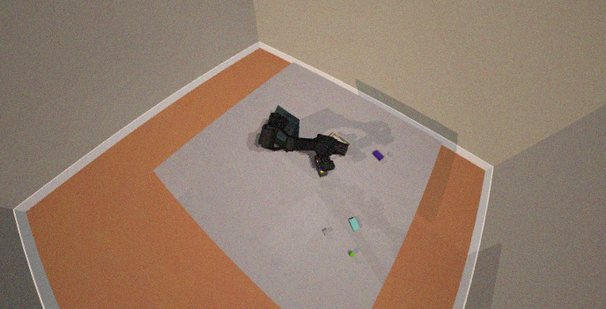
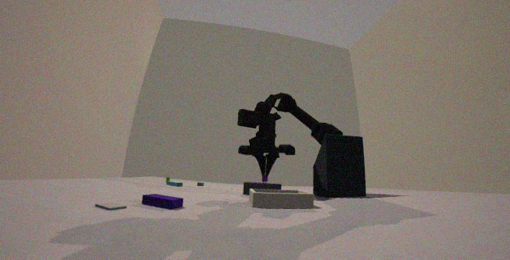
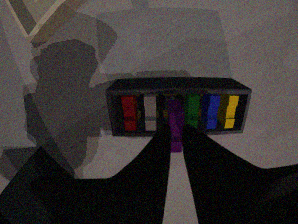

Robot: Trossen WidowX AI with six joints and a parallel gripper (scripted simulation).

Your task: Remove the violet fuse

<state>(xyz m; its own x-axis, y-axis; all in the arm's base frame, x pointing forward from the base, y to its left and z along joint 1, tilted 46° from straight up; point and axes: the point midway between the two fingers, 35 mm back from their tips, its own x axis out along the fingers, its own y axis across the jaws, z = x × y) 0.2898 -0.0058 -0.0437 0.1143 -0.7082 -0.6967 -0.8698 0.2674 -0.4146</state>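
Top view: arm [image 1: 304, 143] covers most of the tray [image 1: 340, 136] and the far part of the fuse block [image 1: 322, 171]; fuses there too small to tell apart.

Wrist view: fingertips hide the violet fuse's [image 3: 176, 131] sides; tray [image 3: 40, 3] cut off at upper left.

Exterior view: tray [image 2: 282, 198] hides the block's [image 2: 262, 187] base.
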